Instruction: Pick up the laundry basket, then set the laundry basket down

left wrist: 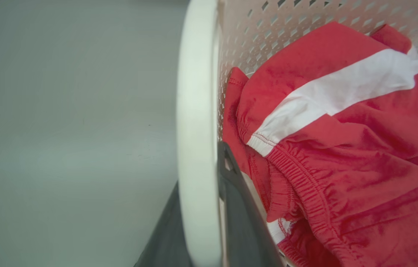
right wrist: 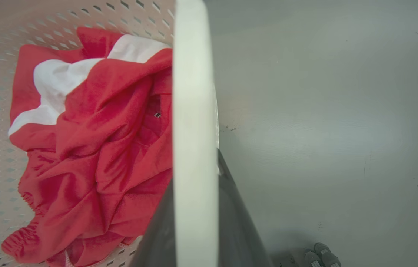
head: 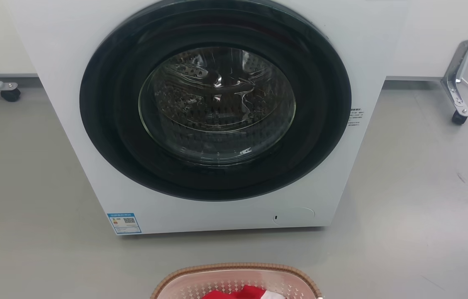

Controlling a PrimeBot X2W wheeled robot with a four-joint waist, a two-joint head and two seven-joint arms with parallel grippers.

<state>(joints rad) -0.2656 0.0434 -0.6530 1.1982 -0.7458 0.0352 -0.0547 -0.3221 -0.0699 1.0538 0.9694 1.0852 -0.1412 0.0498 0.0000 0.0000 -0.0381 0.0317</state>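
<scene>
The laundry basket [head: 234,270] sits at the bottom centre of the head view, its brown woven-look rim in front of the washing machine. Inside lies a red and white garment [head: 244,292]. In the left wrist view my left gripper [left wrist: 199,167] is shut on one white side handle [left wrist: 196,74], a dark finger on each side of it, beside the perforated wall [left wrist: 268,29] and the garment [left wrist: 342,148]. In the right wrist view my right gripper [right wrist: 195,167] is shut on the other white handle [right wrist: 192,74], with the garment [right wrist: 94,148] to its left. Whether the basket touches the floor is unclear.
A white front-loading washing machine [head: 217,124] with its round door shut stands straight ahead of the basket. Casters of wheeled frames sit at the far left [head: 10,94] and far right [head: 459,118]. Grey floor [head: 416,207] spreads on both sides.
</scene>
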